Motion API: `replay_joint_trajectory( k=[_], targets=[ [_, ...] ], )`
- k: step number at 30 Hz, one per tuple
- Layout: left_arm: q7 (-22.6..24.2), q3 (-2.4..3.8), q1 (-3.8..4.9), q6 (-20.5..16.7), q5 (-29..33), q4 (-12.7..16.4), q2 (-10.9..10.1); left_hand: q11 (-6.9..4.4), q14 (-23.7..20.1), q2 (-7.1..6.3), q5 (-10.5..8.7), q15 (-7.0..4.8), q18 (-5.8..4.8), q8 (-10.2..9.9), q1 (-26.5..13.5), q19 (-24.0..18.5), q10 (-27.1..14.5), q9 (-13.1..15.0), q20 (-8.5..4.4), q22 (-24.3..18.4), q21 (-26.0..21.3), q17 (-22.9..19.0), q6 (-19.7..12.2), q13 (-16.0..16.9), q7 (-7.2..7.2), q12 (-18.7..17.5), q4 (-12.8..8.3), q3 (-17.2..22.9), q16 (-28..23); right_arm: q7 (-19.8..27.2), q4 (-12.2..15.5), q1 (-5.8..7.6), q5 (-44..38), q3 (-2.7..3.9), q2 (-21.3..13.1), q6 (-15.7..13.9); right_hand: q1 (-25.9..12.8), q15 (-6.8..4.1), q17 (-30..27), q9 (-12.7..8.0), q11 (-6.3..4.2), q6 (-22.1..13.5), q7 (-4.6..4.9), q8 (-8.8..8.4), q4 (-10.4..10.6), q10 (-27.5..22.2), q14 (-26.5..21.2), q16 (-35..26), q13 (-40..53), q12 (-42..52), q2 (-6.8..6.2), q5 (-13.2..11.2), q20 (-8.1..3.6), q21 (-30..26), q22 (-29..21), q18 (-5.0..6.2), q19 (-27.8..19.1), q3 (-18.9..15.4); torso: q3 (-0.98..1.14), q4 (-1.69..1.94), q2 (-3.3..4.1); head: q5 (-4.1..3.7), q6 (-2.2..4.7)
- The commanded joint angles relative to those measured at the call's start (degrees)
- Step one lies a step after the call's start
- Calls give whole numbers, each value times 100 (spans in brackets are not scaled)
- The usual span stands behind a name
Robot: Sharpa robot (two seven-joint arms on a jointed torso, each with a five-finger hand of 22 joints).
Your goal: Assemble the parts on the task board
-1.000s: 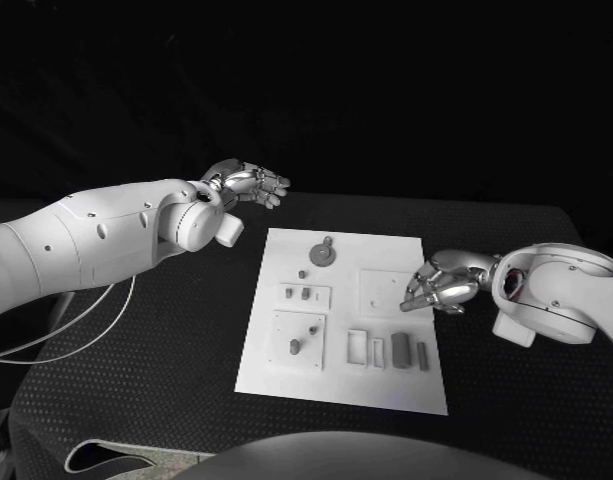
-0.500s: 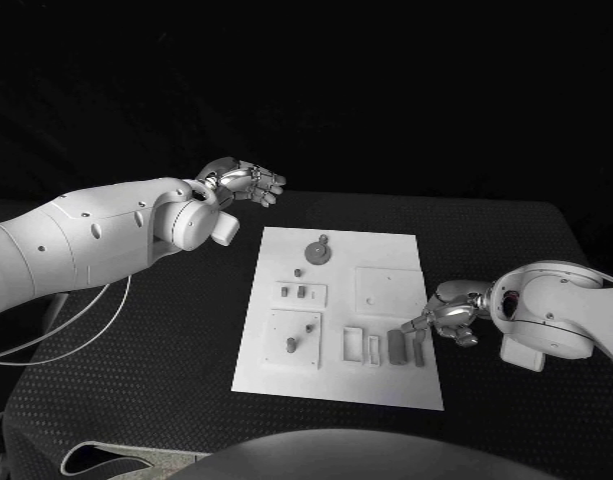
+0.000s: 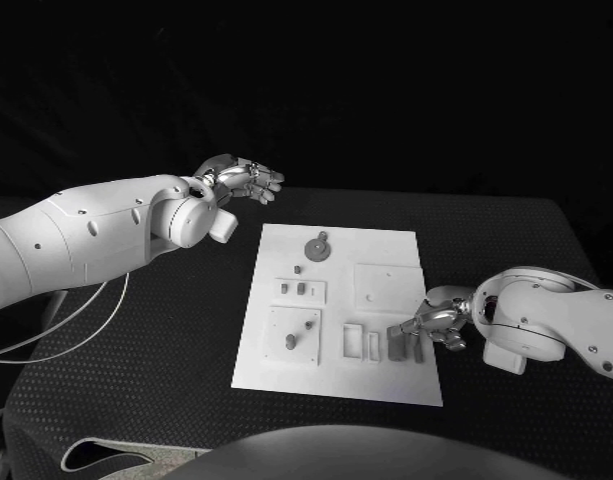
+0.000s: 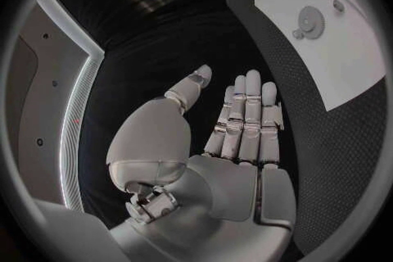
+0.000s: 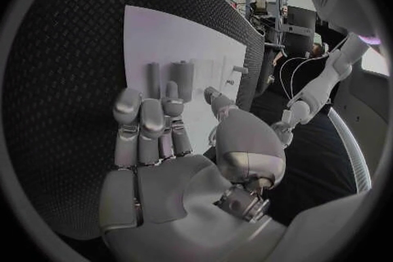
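The white task board (image 3: 338, 382) lies in the middle of the table, with a round gear (image 3: 316, 248) at its far end. Two upright grey parts (image 3: 397, 346) stand near its right edge. My right hand (image 3: 433, 323) is at that edge, empty, its fingers apart and pointing at those parts. In the right wrist view the right hand (image 5: 168, 157) reaches over the board (image 5: 164, 33) toward the two parts (image 5: 180, 71); I cannot tell whether it touches them. My left hand (image 3: 243, 180) hovers beyond the board's far left corner. The left wrist view shows the left hand (image 4: 238, 137) flat and empty.
Small grey pegs (image 3: 296, 291) and a raised plate with a part (image 3: 292, 341) sit on the board's left half, with empty slots (image 3: 355, 343) beside the upright parts. A white cable (image 3: 83, 335) loops on the table at the left. The gear (image 4: 310, 19) lies to the right of my left hand.
My right hand has moved from the board's middle right toward its near right edge, by the upright grey parts. The left hand has barely shifted.
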Motion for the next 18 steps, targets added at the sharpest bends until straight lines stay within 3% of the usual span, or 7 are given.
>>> replay_joint_trajectory(
  k=[1,7,18],
  targets=[
    [51,4,7,78,26,20,2,24,50,18,7,5,109,23,-35,45,13,-8,-12,8,-19,8,-21,-6,20,22,37,5,-34,-85,-64,-46,-181,-3,67,-44,-64,-19,-10,-7,-6,40,8,-22,12,25,46,-18,7,-41,9,31,-10,26,42,613,12,-35,1,-3,5,18,-30],
    [46,4,7,94,26,35,-5,24,51,18,7,5,109,24,-38,45,13,-9,-12,10,-21,12,-22,-6,20,22,40,3,-38,-44,-196,-99,-245,-11,167,154,-73,-18,-20,-13,-5,37,9,-34,9,20,34,-39,14,-54,7,32,-12,21,39,614,10,-38,3,-6,-1,35,-57],
    [45,4,7,99,26,55,-10,24,51,18,7,6,108,25,-47,44,12,-10,-11,13,-24,19,-23,-7,20,21,46,0,-43,-11,-292,-131,-247,-65,346,152,-68,-15,-13,-26,-1,48,12,-62,-37,4,17,-89,47,-92,-22,-45,-15,3,30,614,-5,-49,1,-20,-1,49,-79]
  ],
)
